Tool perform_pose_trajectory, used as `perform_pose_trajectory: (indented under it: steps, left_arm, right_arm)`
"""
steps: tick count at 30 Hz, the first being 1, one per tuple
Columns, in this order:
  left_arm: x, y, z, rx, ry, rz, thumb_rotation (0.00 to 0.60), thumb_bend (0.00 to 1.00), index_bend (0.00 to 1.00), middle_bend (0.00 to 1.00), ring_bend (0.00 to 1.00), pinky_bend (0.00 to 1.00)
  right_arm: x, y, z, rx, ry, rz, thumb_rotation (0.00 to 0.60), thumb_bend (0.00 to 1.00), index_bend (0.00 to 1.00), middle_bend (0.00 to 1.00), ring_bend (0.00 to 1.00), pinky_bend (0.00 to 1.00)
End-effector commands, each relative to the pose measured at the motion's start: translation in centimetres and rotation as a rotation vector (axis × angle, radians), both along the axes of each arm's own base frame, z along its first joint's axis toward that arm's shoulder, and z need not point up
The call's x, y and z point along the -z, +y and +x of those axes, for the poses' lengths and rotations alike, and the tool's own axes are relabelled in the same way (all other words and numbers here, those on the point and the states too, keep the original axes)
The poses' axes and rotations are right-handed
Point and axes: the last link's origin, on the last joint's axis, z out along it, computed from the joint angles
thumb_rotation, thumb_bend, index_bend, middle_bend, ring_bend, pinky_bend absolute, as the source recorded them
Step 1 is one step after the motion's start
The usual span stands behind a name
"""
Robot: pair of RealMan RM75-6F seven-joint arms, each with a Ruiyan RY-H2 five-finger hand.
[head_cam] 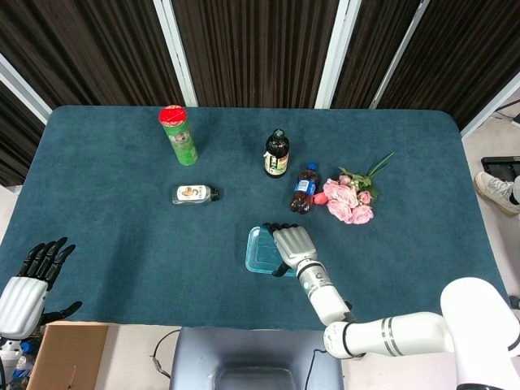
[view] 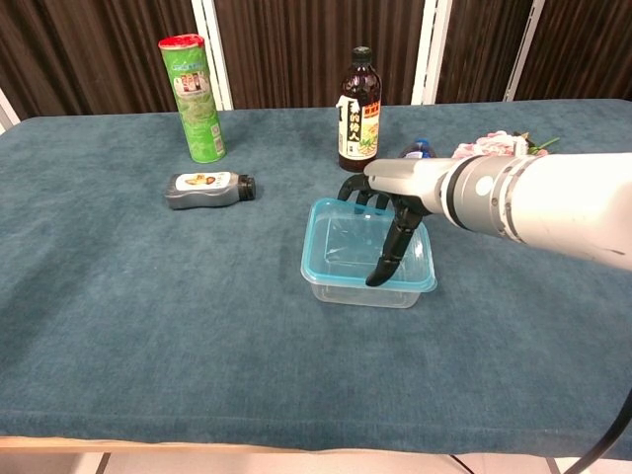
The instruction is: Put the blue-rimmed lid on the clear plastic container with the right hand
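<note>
The right hand (head_cam: 292, 243) is lying on the right part of the blue-rimmed lid (head_cam: 262, 250), near the front edge of the desk (head_cam: 114, 236). The left hand (head_cam: 28, 284) is hanging with fingers apart beside the desk's front left corner. A green can (head_cam: 178, 135), three bottles (head_cam: 276, 153) and pink flowers (head_cam: 352, 199) are standing or lying farther back.
</note>
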Motion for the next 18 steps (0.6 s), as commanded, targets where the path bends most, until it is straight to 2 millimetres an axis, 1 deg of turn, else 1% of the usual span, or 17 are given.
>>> perform_pose_trajectory:
  steps: [1, 12, 18]
  left_arm:
    - [0.02, 0.0, 0.01, 0.0, 0.001, -0.001, 0.6, 0.44, 0.0, 0.0, 0.0, 0.09]
    - [0.0, 0.0, 0.01, 0.0, -0.001, 0.0, 0.6, 0.44, 0.0, 0.0, 0.0, 0.09]
    - [-0.07, -0.01, -0.05, -0.002, -0.005, 0.0, 0.6, 0.44, 0.0, 0.0, 0.0, 0.09]
  right_arm:
    - [0.11, 0.04, -0.08, 0.003, 0.009, 0.004, 0.6, 0.32, 0.87, 0.68, 0.6, 0.55]
    - [0.49, 0.16, -0.11, 0.006, 0.04, 0.016, 0.6, 0.32, 0.82, 0.68, 0.55, 0.52]
    - [0.73, 0.17, -0.23, -0.003, 0.07, 0.011, 0.6, 0.32, 0.75, 0.66, 0.49, 0.48]
